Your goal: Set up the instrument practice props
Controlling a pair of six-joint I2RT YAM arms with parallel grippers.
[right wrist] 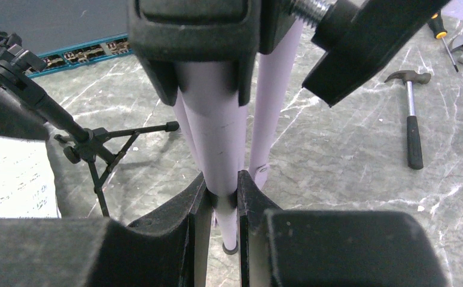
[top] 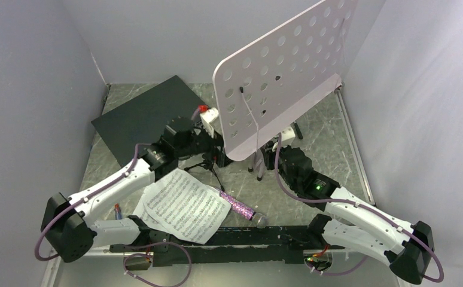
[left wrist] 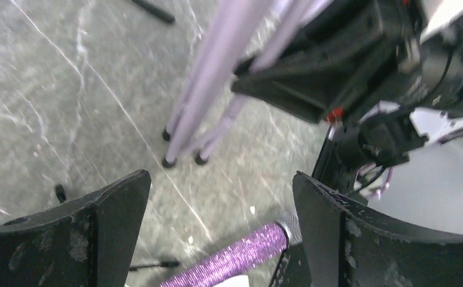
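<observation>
At the foot of the pale-lilac perforated music stand, the right gripper is clamping one near-upright lilac tripod leg. The left gripper is gaping empty, hovering just beside the bunched legs, with the purple glitter microphone lying beneath it.

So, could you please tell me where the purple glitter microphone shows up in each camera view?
Top external: the microphone lies lower centre, just right of the sheet music.
Left wrist: at the bottom edge, centre.
Right wrist: not in view.
Shared landmark: the music stand's lilac legs, in all three views.
</observation>
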